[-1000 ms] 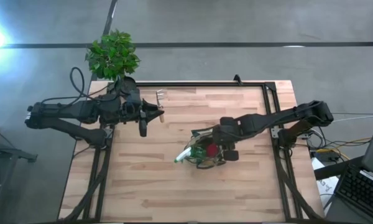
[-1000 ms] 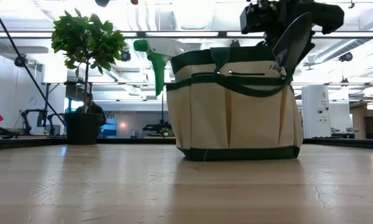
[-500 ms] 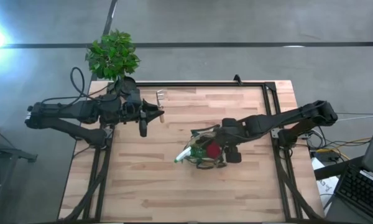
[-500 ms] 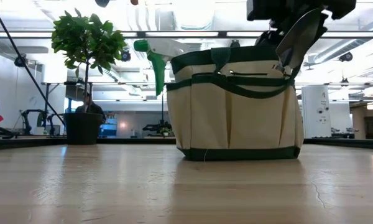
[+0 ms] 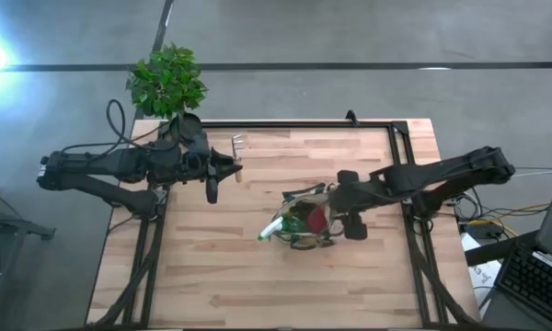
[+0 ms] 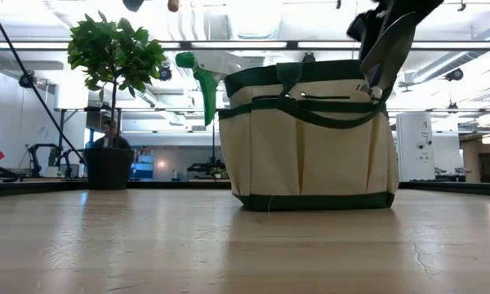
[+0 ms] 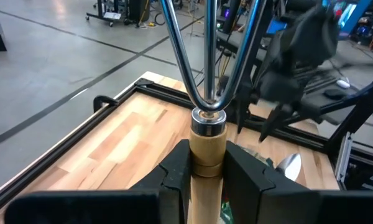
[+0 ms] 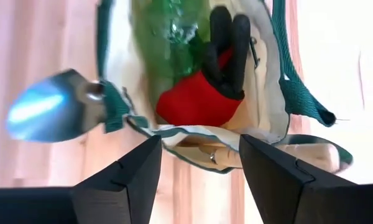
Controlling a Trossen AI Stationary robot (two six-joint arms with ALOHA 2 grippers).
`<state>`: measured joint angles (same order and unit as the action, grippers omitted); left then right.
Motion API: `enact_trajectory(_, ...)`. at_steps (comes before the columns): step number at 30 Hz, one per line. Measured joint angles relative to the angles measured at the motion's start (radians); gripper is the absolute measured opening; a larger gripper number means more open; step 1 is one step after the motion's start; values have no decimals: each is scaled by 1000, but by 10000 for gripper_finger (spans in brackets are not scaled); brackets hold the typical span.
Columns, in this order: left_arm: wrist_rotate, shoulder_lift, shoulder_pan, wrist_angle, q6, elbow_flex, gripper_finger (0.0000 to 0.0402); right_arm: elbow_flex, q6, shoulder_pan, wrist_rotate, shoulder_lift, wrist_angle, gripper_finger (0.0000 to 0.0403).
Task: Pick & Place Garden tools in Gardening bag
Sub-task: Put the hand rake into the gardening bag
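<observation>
The bag [image 6: 307,135] stands upright on the counter [image 6: 229,245], seen close from counter height, tan with green trim and handles. A green-and-white sprayer [image 6: 198,77] pokes out of its nine o'clock side, and a trowel [image 6: 389,45] leans out of a pocket at its top, about one o'clock, blade up.

From above, the bag [image 5: 304,223] sits a little toward three o'clock of the counter's [image 5: 221,276] middle. The sprayer [image 5: 270,229] sticks out of it toward eight o'clock, and a red-and-black item [image 5: 312,221] lies inside. The right end effector [image 5: 352,219] hangs just beside the bag at its three o'clock edge, its arm reaching in from the counter's three o'clock side. In the right wrist view its fingers [image 8: 127,177] stand apart, open and empty, over the bag's rim [image 8: 174,134]. Below them show the red-and-black item [image 8: 205,81], the green bottle [image 8: 168,37], the trowel's blade [image 8: 46,115] outside the fabric and a wooden handle [image 8: 311,155] in a side pocket.

Farther off, toward ten o'clock, the left end effector [image 5: 223,165] hovers over the counter near its far edge. Its fingers [image 7: 174,180] are closed on the wooden handle of a hand rake [image 7: 206,99], whose metal tines point away from it. A potted plant [image 5: 166,81] stands on the counter at its eleven o'clock corner.
</observation>
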<state>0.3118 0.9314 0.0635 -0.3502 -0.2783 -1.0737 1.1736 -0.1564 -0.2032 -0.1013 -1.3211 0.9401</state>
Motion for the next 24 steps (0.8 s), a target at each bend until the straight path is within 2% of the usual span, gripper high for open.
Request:
enact_trajectory(4, 1, -1, 6, -20, 0, 12, 74, 0, -34, -24, 0, 66, -2, 203)
enact_trajectory(8, 21, 0, 26, 64, -5, 110, 73, 0, -69, -43, -4, 127, -6, 201)
enact_trajectory(11, 14, 1, 39, 208, -10, 221, 73, -9, -76, -43, -9, 164, -44, 201)
enact_trajectory(19, -90, 1, 85, 658, 23, 489, 72, -27, -63, -43, -11, 193, -182, 200)
enact_trajectory(24, -90, 9, 106, 890, 62, 641, 72, -31, -24, -43, -11, 180, -250, 193)
